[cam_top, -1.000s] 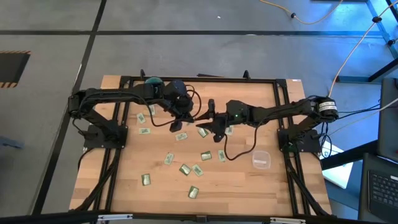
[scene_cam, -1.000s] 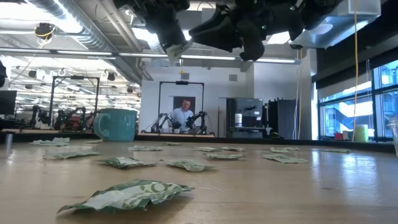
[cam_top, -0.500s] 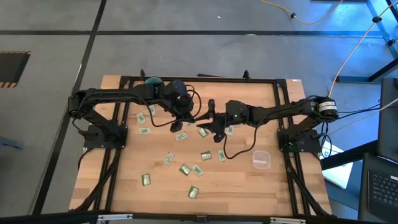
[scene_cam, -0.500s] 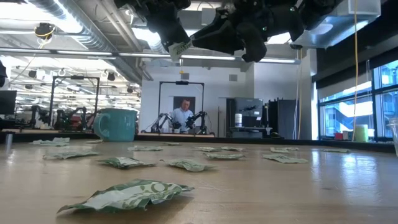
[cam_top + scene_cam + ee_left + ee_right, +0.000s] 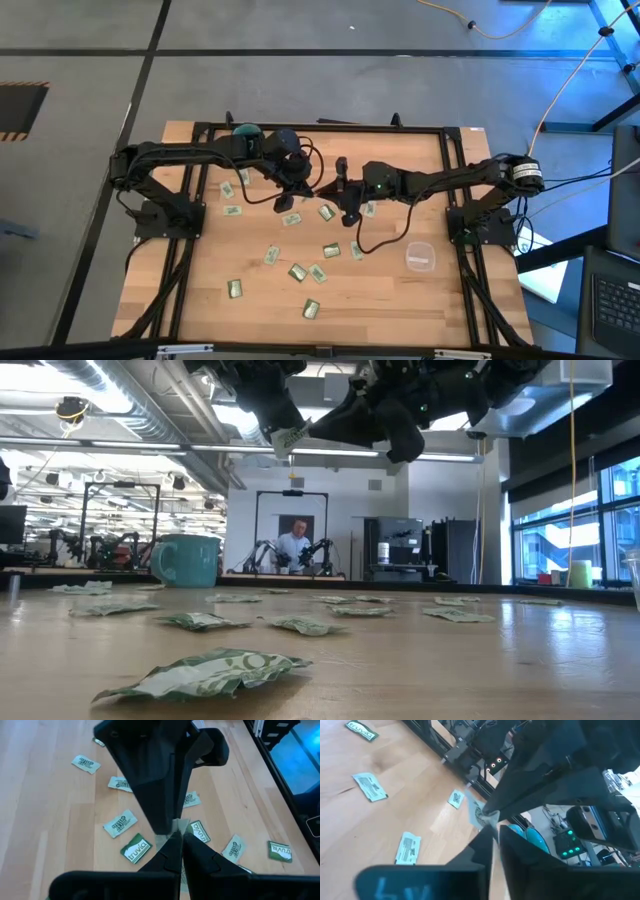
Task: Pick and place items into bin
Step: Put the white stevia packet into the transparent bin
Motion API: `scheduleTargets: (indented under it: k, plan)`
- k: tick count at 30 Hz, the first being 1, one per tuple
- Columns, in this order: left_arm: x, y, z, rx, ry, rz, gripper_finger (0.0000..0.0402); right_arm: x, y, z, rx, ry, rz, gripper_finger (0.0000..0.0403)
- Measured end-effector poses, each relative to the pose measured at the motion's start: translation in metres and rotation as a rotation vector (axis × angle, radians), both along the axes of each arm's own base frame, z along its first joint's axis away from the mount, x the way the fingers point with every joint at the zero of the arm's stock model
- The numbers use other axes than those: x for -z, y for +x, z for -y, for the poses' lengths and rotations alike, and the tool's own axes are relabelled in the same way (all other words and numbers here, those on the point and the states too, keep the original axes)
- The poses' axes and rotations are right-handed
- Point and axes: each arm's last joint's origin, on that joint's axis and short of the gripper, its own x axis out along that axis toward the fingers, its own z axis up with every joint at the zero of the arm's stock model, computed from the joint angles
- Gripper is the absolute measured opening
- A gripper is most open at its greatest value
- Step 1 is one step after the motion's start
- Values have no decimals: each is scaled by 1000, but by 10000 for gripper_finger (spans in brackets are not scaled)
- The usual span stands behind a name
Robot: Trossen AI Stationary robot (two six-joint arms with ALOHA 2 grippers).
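My two grippers meet high above the middle of the table on one pale green packet [image 5: 290, 438]. My left gripper [image 5: 177, 837] is shut on it, and my right gripper [image 5: 492, 836] is closing on it from the other side. In the high view my left gripper [image 5: 303, 188] and my right gripper [image 5: 343, 192] almost touch tip to tip. Several more packets [image 5: 298, 271] lie flat on the wood. The bin [image 5: 419, 257], a clear cup, stands at the right, near the right arm's base. My left gripper pinches one end of the packet [image 5: 175, 827] between its two fingertips, slanting down from the table's left. The packet is lifted clear, high over the table. My right gripper is closing on the packet's other end [image 5: 480, 815] with its fingertips, coming from the table's right, opposite the left fingers. How far the packet reaches between the fingers is hidden by the fingers themselves.
A teal mug [image 5: 245, 130] stands at the far edge behind the left arm. Loose packets are scattered from the middle toward the near edge, such as one packet [image 5: 236, 289] and another [image 5: 311, 309]. A person [image 5: 294, 542] sits far off in the room.
My right gripper has closed in on the packet held by my left gripper and is closing on it. The packet has tipped a little in the hold. My left gripper has kept its place and its hold.
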Motion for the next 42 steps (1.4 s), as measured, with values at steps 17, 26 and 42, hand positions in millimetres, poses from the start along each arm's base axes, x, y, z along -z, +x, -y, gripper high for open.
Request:
scheduleTargets:
  k: [17,26,42]
  plan:
    - [-5,-7,-1,19,56,7,89,0,-2,2,77,-19,-18,2]
    - [-17,-40,-12,-205,188,-124,140,-21,-39,-15,159,189,-180,1]
    - [-8,-35,-23,-259,235,-167,120,-25,-171,-72,799,1099,-863,0]
